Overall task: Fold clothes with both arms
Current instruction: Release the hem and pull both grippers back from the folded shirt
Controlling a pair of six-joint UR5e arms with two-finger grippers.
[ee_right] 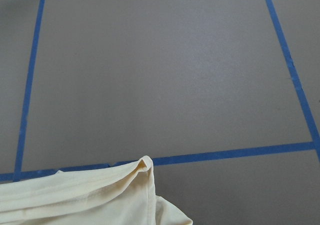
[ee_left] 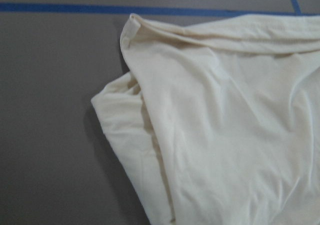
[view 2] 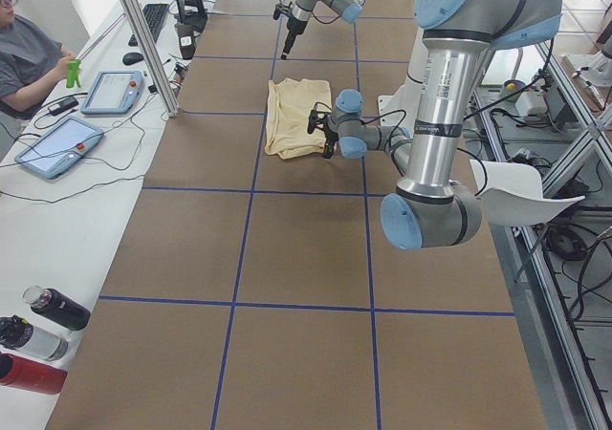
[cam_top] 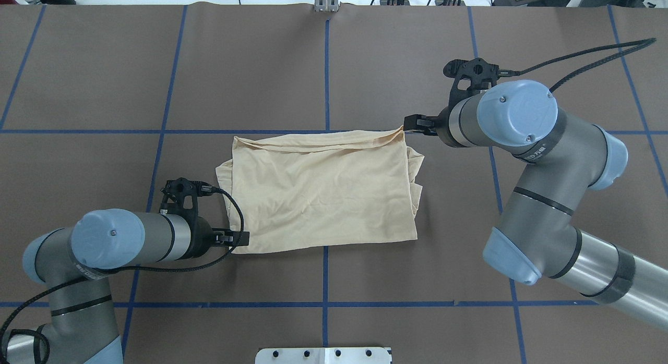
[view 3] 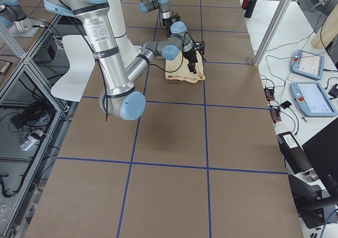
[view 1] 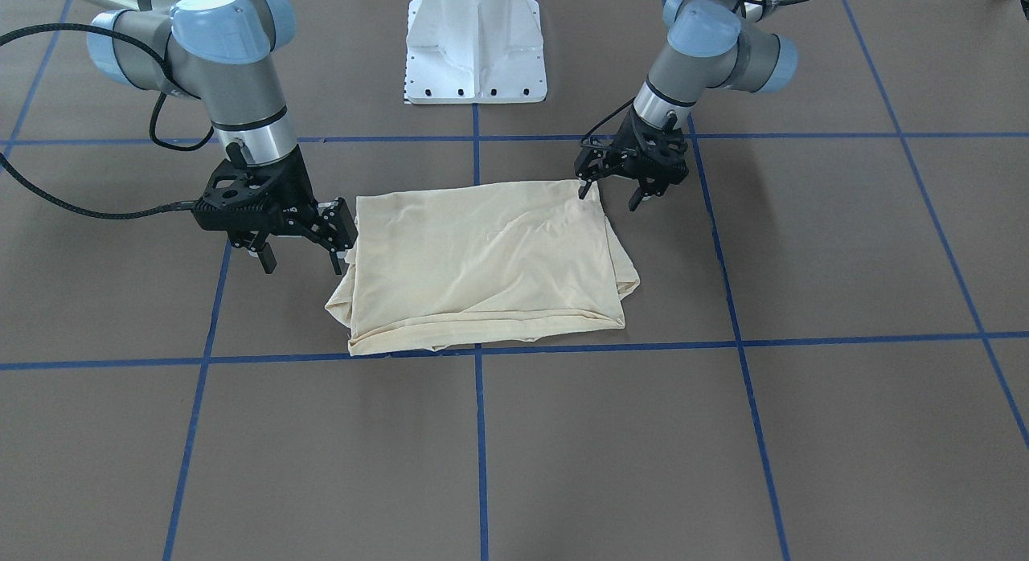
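Shirt (view 1: 482, 264) is lying mid-table, folded into a rough rectangle. It is thin, soft cream cloth, lightly creased, with its layered edges bunching at both sides. The left gripper (view 1: 611, 193) is sitting at the shirt's near-robot corner with its fingers spread wide. One tip is right against the cloth, but it is gripping nothing. The right gripper (view 1: 303, 261) is hanging at the opposite side edge, fingers also parted and empty. The flat, matte brown table (view 1: 804, 432) is showing a grid of blue tape lines (view 1: 481, 432).
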